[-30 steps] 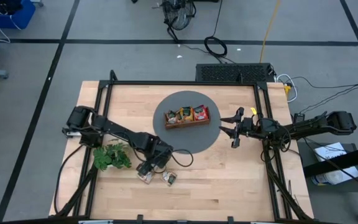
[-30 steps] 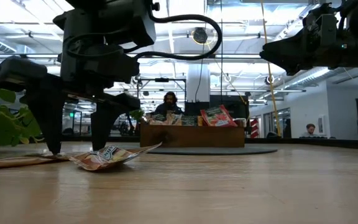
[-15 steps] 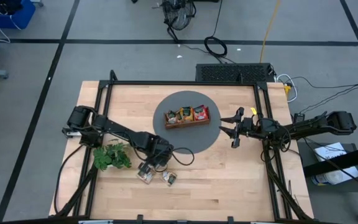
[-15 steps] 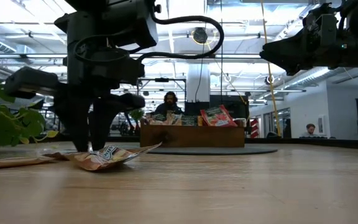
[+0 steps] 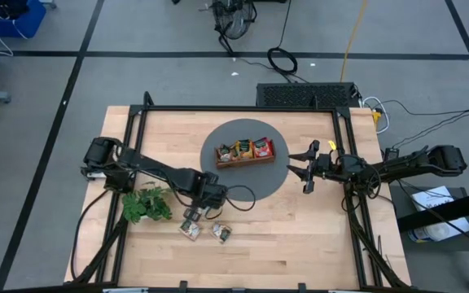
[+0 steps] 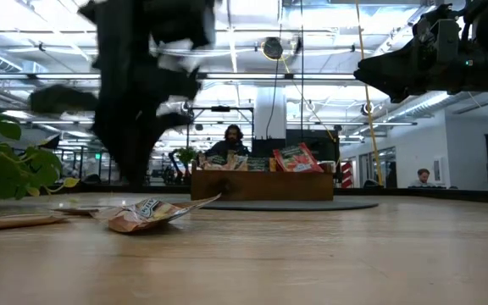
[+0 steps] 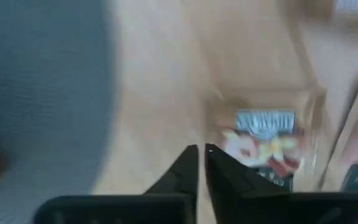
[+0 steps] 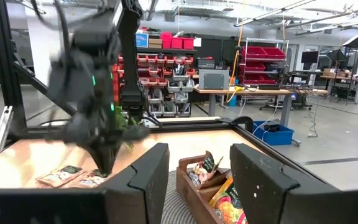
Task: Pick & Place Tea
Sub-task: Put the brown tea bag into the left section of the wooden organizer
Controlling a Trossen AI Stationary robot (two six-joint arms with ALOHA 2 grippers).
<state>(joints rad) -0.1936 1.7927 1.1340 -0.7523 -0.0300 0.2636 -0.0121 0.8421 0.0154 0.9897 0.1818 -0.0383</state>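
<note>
Table [image 5: 300, 220]. Tray [image 5: 245, 159] on the grey mat [image 5: 277, 181], well beyond the left gripper [image 5: 192, 216], holds upright tea sachets [image 5: 252, 148]. Left gripper fingers pressed together; three loose sachets [image 5: 190, 230] lie on the wood just below it. Right gripper [image 5: 306, 169] beside the tray, fingers apart, holding nothing.

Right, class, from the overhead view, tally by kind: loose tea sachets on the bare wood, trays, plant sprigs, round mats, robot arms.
Loose tea sachets: 3
Wooden tray: 1
Plant sprig: 1
Round grey mat: 1
Robot arms: 2
Total: 8
</note>
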